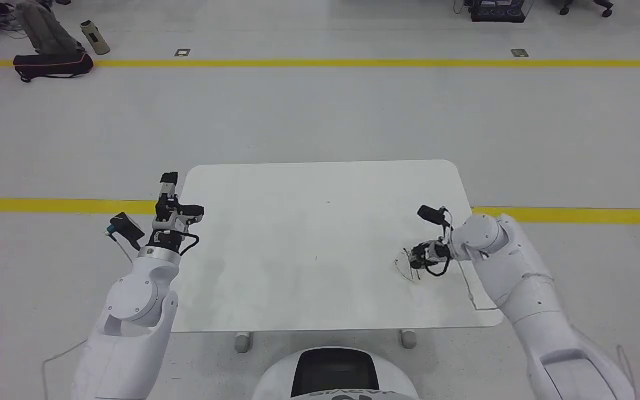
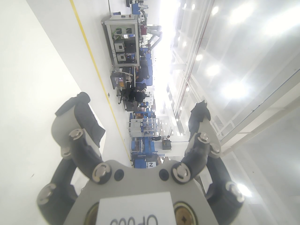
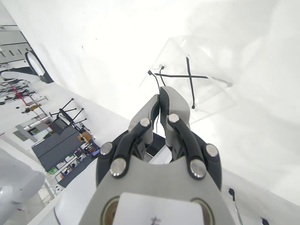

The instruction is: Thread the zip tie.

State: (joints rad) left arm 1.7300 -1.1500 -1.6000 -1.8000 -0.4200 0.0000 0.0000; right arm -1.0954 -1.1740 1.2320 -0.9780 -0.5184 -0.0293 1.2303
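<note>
- Your right end effector (image 3: 160, 94) is pinched closed on a black zip tie (image 3: 157, 81), near the clear tray (image 3: 211, 104) on the desk (image 1: 320, 250).
- Bring the left end effector (image 2: 141, 101), spread wide and empty by the opposite desk edge, across to hold the head, then feed the tail straight.

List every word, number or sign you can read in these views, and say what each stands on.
Only one letter reads whole.
Left wrist label, behind the left hand: cut off at the edge, partly readable upside down, something like "OP00".
Right wrist label, behind the right hand: cut off, unreadable.
Small sign in the room behind: one letter, an "N" or a "Z" on its side.
</note>
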